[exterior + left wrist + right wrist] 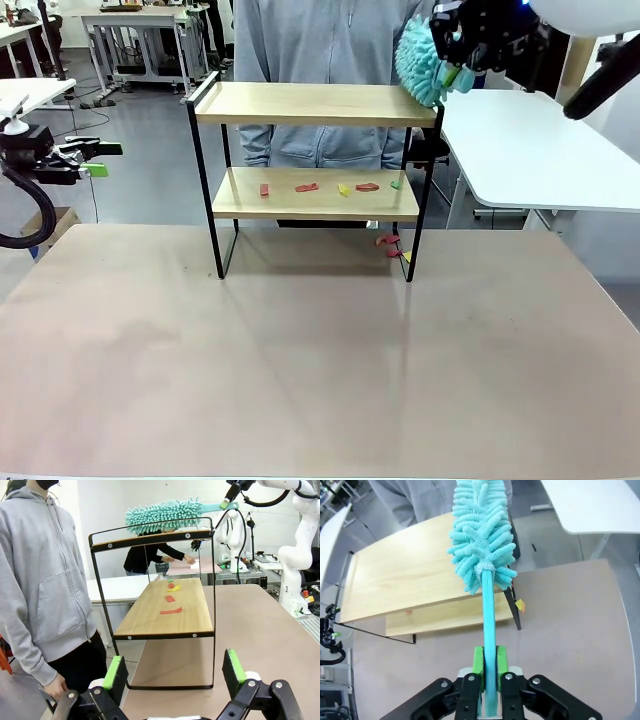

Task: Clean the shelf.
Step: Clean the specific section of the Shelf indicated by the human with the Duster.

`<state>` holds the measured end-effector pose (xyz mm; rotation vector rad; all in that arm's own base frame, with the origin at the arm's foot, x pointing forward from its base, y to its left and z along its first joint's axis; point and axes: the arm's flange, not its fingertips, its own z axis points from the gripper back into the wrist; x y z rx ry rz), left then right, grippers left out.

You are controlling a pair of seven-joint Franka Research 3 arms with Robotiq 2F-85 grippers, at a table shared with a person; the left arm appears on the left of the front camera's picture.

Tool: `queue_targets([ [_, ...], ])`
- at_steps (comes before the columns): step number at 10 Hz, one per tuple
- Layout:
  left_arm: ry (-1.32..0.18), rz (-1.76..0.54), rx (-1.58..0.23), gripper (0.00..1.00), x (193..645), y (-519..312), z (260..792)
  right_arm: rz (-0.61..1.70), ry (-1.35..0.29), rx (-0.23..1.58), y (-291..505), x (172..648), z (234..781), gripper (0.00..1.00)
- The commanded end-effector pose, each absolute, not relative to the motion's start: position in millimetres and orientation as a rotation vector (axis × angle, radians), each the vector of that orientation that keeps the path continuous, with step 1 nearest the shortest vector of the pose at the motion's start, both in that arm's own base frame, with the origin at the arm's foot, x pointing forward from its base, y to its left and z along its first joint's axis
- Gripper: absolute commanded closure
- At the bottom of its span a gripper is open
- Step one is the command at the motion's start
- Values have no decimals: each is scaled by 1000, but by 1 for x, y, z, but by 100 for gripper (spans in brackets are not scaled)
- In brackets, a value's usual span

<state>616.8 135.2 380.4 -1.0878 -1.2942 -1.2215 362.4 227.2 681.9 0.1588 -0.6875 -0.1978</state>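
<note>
While the right claw pinches a teal duster at the top right end of the shelf, the left claw hangs spread, well to its left.

The fingers are pressed together on the thin handle of a teal duster that runs straight ahead of them. Its fluffy head lies over the top board of the shelf, perhaps touching it. Just right of the handle, a small yellow scrap lies on the table.
</note>
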Motion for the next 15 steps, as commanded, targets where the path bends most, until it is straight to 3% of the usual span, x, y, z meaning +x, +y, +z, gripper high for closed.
queue_targets([
  [1, -1299, -1232, -1083, 0, 614, 135, 382, -199, -668, 154, 226, 367, 677, 87],
  [3, -1299, -1232, -1083, 0, 614, 135, 382, -198, -679, 154, 228, 364, 679, 87],
  [5, -1299, -1232, -1083, 0, 614, 135, 382, -141, -826, 189, 209, 352, 708, 87],
  [7, -1299, -1232, -1083, 0, 614, 135, 382, -50, -828, 244, 198, 348, 725, 87],
  [10, -1299, -1232, -1083, 0, 614, 135, 382, 170, -762, 382, 186, 337, 745, 87],
  [15, -1299, -1232, -1083, 0, 614, 135, 382, 735, -565, 522, 197, 287, 738, 87],
])
